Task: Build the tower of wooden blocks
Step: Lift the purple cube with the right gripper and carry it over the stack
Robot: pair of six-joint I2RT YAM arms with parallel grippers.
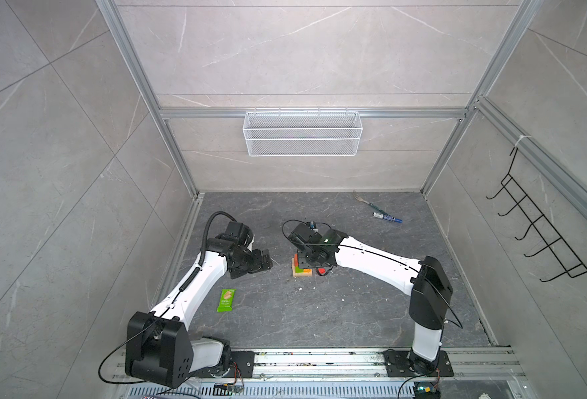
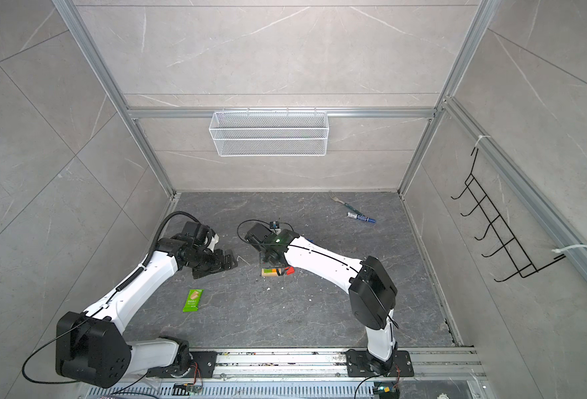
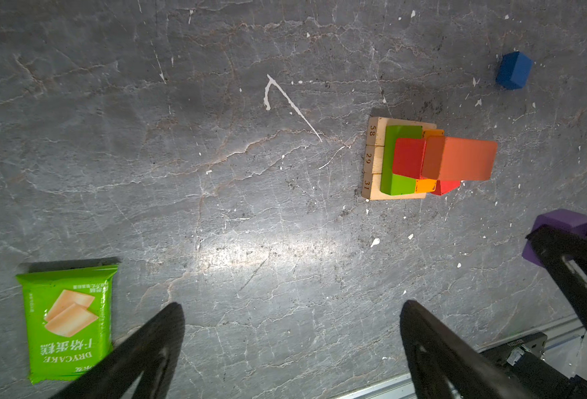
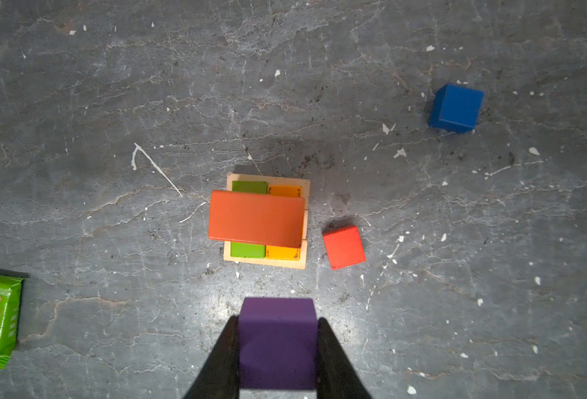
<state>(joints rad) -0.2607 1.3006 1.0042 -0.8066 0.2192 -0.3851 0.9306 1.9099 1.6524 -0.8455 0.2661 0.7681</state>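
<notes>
Right tool, lower centre of frame, clamps purple cube; left tool gapes empty; an off-centre release could tip the tower's orange slab.

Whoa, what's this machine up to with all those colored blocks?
It is stacking wooden blocks into a tower. The right gripper is shut on a purple cube and holds it close to the tower, which has a tan base, green and orange bars, and a flat red-orange block on top. A red cube lies beside the tower, and a blue cube farther off. The left gripper is open and empty, off to the side.
</notes>
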